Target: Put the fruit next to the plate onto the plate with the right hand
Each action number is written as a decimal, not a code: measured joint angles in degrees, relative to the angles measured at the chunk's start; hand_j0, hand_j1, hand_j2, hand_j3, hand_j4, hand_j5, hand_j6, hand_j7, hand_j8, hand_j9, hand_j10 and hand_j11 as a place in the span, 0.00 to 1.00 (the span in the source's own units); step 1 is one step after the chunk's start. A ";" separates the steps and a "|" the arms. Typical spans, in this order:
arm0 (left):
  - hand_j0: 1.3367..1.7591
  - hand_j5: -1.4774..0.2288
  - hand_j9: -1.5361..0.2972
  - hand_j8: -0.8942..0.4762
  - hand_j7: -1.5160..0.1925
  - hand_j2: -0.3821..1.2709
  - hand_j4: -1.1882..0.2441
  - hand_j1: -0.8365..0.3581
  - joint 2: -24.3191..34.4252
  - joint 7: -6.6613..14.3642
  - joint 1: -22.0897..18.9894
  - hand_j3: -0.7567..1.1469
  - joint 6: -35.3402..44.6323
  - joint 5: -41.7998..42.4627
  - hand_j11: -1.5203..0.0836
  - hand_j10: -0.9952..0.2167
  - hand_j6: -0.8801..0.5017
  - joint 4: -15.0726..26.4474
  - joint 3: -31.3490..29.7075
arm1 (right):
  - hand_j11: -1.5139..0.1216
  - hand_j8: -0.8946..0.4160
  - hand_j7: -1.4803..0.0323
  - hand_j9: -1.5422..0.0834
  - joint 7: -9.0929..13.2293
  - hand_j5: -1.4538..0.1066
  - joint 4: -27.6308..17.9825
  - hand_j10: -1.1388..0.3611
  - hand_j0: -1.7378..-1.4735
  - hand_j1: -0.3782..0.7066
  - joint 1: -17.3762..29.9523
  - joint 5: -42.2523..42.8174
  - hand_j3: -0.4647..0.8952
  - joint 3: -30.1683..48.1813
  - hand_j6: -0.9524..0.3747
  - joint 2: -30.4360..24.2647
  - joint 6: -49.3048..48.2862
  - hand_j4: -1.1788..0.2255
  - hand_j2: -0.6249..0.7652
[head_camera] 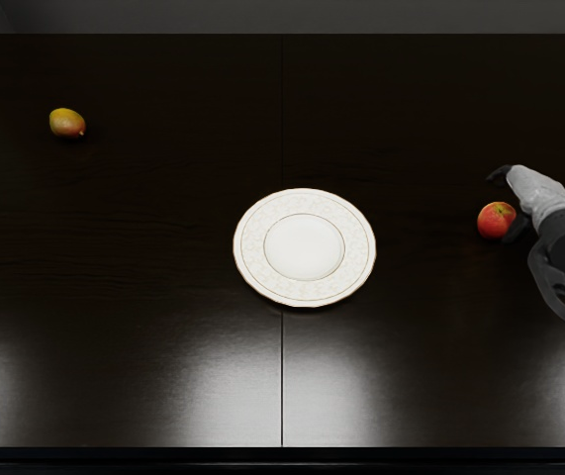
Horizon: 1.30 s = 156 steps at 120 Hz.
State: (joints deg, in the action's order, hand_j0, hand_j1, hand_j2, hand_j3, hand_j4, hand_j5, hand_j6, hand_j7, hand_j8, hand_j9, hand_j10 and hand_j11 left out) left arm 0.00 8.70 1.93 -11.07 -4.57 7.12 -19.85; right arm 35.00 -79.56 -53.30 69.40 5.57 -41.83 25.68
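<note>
Apple (497, 220): on desk (143, 297), right of plate (247, 245) | right hand (534, 198): against apple's right side, apparently to lift it; grip undeterminable | plate: bare, awaiting fruit

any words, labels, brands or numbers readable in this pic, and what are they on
None: the head view shows no readable word, label, brand, number or sign.
The white plate has only a faint rim pattern and thin gold lines, no lettering.
The red apple, the mango, the right hand and the dark table bear no print.
</note>
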 joint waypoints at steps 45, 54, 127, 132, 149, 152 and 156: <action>0.76 0.69 0.67 0.48 0.71 0.26 0.67 0.76 0.00 0.01 0.00 0.40 0.00 0.00 0.76 0.63 0.47 0.00 0.00 | 0.62 0.39 0.65 0.64 0.02 0.61 0.71 0.50 0.30 0.48 1.07 0.08 0.34 0.06 0.42 1.46 1.67 0.57 0.36; 0.76 0.69 0.67 0.48 0.71 0.26 0.67 0.76 0.00 0.00 0.00 0.40 0.00 0.00 0.76 0.63 0.47 0.00 0.00 | 0.61 0.39 0.65 0.64 0.02 0.60 0.72 0.50 0.30 0.48 1.45 0.11 0.34 0.05 0.42 1.92 1.75 0.56 0.36; 0.76 0.69 0.67 0.48 0.71 0.26 0.67 0.76 0.00 0.00 0.00 0.40 0.00 0.00 0.76 0.63 0.47 0.00 0.00 | 0.48 0.42 0.51 0.51 0.03 0.48 0.59 0.46 0.31 0.56 1.47 -0.72 0.34 0.15 0.36 3.04 1.70 0.44 0.45; 0.76 0.69 0.67 0.48 0.71 0.26 0.67 0.76 0.00 0.00 0.00 0.40 0.00 0.00 0.76 0.63 0.47 0.00 0.00 | 0.47 0.42 0.50 0.50 0.03 0.47 0.57 0.46 0.31 0.57 1.43 -0.77 0.34 0.17 0.36 3.05 1.67 0.44 0.46; 0.76 0.69 0.67 0.48 0.71 0.26 0.67 0.76 0.00 0.00 0.00 0.40 0.00 0.00 0.76 0.63 0.47 0.00 0.00 | 0.44 0.40 0.48 0.47 0.02 0.45 0.55 0.45 0.31 0.57 1.30 -0.90 0.34 0.35 0.35 3.06 1.55 0.42 0.52; 0.76 0.69 0.67 0.48 0.71 0.26 0.67 0.76 0.00 0.00 0.00 0.40 0.00 0.00 0.76 0.63 0.47 0.00 0.00 | 0.44 0.40 0.47 0.47 0.02 0.44 0.53 0.45 0.31 0.57 1.27 -0.93 0.34 0.40 0.34 3.07 1.51 0.42 0.53; 0.76 0.69 0.67 0.48 0.71 0.26 0.67 0.76 0.00 0.00 0.00 0.40 0.00 0.00 0.76 0.63 0.47 0.00 0.00 | 0.44 0.40 0.47 0.46 0.02 0.43 0.51 0.44 0.31 0.56 1.23 -1.06 0.34 0.47 0.33 3.07 1.47 0.41 0.54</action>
State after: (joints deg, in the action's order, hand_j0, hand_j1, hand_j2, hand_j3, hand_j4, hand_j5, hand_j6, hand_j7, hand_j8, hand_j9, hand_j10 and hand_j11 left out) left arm 0.00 8.70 1.93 -11.07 -4.57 7.12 -19.85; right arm 35.02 -79.05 -52.08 68.33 6.04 -38.76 27.15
